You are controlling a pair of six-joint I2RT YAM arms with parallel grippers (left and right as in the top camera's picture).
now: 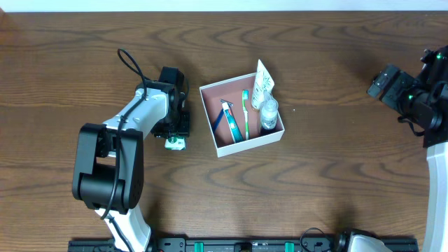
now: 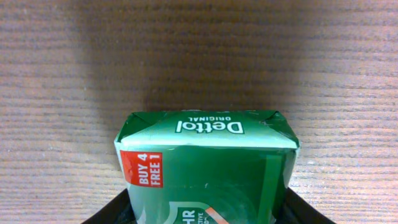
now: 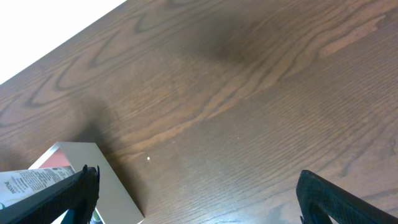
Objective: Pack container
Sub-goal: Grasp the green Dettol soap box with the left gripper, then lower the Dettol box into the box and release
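Worktop [image 1: 336, 175]: dark brown wood with strong grain, smooth, low satin sheen. Container [image 1: 250, 143]: matt white cardboard walls and a dull pink-brown inside, holding a glossy white plastic tube [image 1: 263, 85], a clear plastic bottle [image 1: 269, 112] and a smooth green plastic toothbrush [image 1: 246, 112]. Soap packet [image 2: 205, 162]: glossy green printed wrapper, creased at its folded end; left arm shell [image 1: 143, 112]: smooth white plastic with black parts.

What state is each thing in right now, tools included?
box, open top, partly filled
toothbrush, lying in the box
razor, lying in the box
tube, in the box, end poking past rim
bottle, in the box beside tube
soap packet, outside the box, gripped
left tool, shut on soap packet
right tool, open, empty
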